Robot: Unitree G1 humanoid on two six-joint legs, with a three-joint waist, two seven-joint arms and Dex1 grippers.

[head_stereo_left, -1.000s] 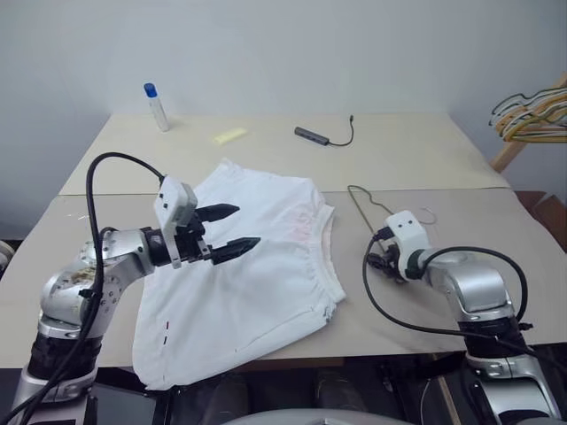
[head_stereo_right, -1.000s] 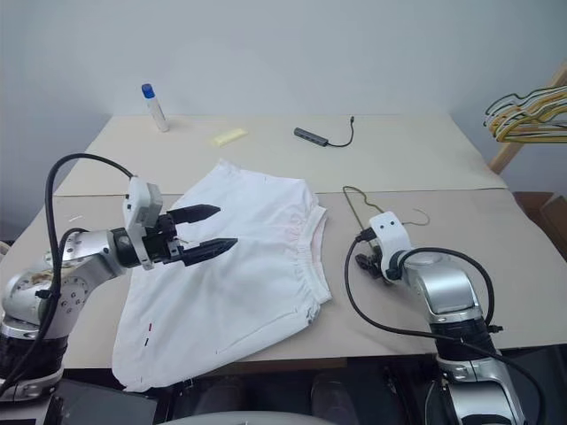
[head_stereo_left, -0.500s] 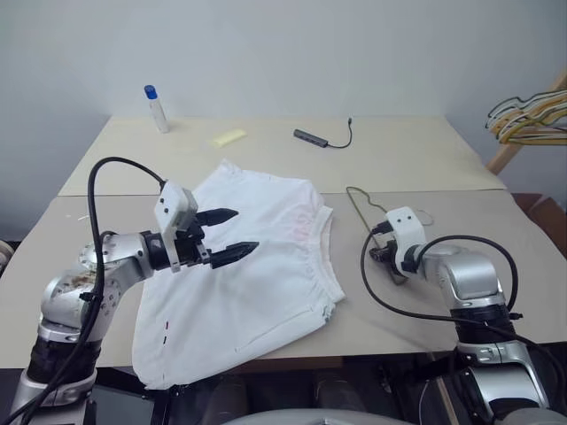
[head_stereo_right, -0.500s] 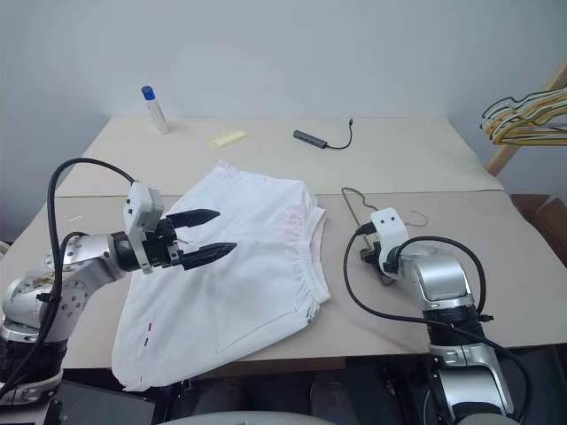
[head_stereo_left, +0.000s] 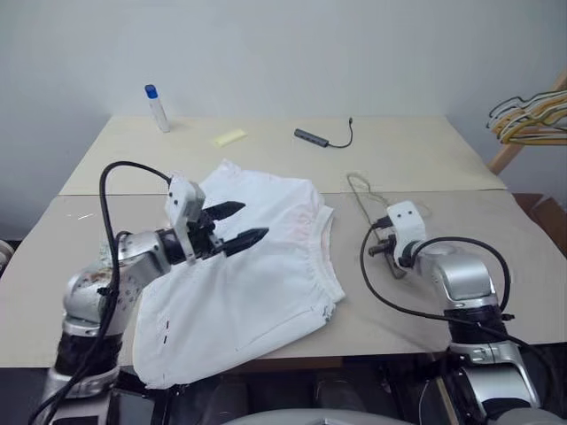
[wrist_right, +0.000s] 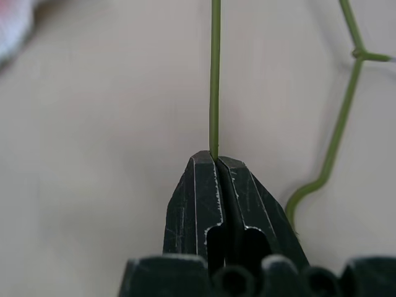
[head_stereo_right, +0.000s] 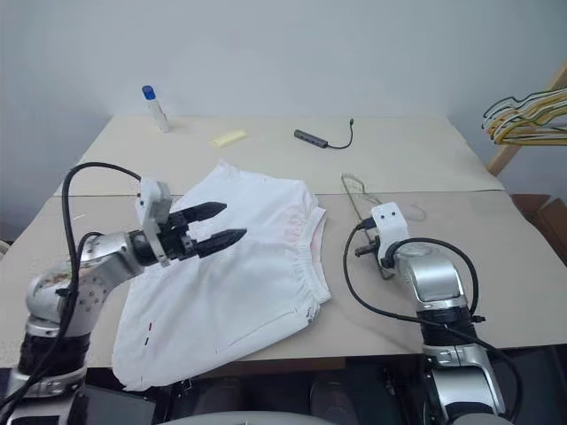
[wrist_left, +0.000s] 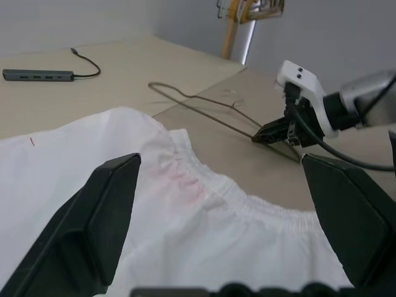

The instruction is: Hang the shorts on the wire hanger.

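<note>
The white shorts (head_stereo_left: 257, 274) lie spread flat on the table, waistband toward the right. My left gripper (head_stereo_left: 237, 224) hovers open just above their upper left part, fingers (wrist_left: 111, 210) wide apart and pointing toward the waistband. The thin olive-green wire hanger (wrist_left: 204, 102) lies on the table right of the shorts. My right gripper (wrist_right: 215, 158) is shut on one straight run of its wire (wrist_right: 215, 74) at the near end. From the head view the right gripper (head_stereo_left: 376, 251) sits beside the waistband, with the hanger (head_stereo_left: 359, 190) stretching away from it.
A bottle with a blue cap (head_stereo_left: 157, 106), a yellow slip (head_stereo_left: 230, 135) and a grey USB hub with cable (head_stereo_left: 312, 135) lie at the back of the table (head_stereo_left: 443, 150). A bunch of yellow and white hangers (head_stereo_left: 532, 119) hangs at the far right.
My right gripper has closed on the hanger wire and risen a little, lifting the near end. My left gripper has shifted slightly right over the shorts and rolled, still open.
</note>
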